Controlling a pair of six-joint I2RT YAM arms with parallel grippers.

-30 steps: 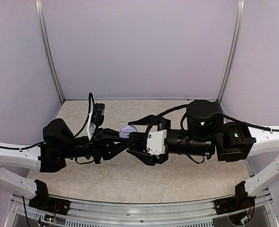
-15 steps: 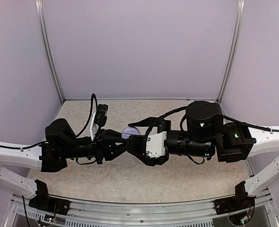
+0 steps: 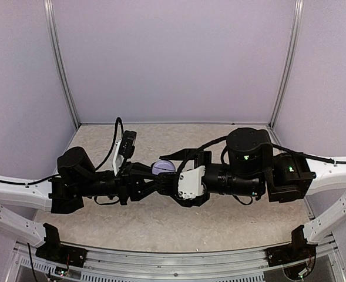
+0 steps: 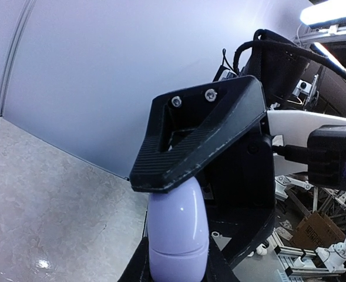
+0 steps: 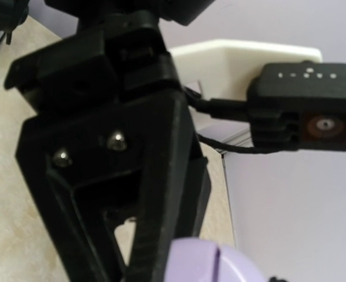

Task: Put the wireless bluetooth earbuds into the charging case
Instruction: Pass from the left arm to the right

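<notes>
The charging case (image 3: 163, 167), a pale-lavender puck, hangs above the table between the two arms. My left gripper (image 3: 154, 178) is shut on it. In the left wrist view the case (image 4: 178, 235) stands edge-up between my left fingers, its lid seam closed. My right gripper (image 3: 168, 173) flanks it from the other side, and one right finger (image 4: 196, 135) presses on its upper edge; the other finger is hidden. The right wrist view shows the case (image 5: 219, 264) low in the frame beside a left finger (image 5: 102, 176). The earbuds are out of view.
The speckled beige table (image 3: 219, 217) lies under both arms, with lavender walls and metal corner posts (image 3: 64, 70) around it. The left wrist camera (image 5: 305, 106) and its cable hang close behind the case.
Both grippers have shifted slightly with the case, the right arm leaning further left. The right jaws have narrowed a little onto the case.
</notes>
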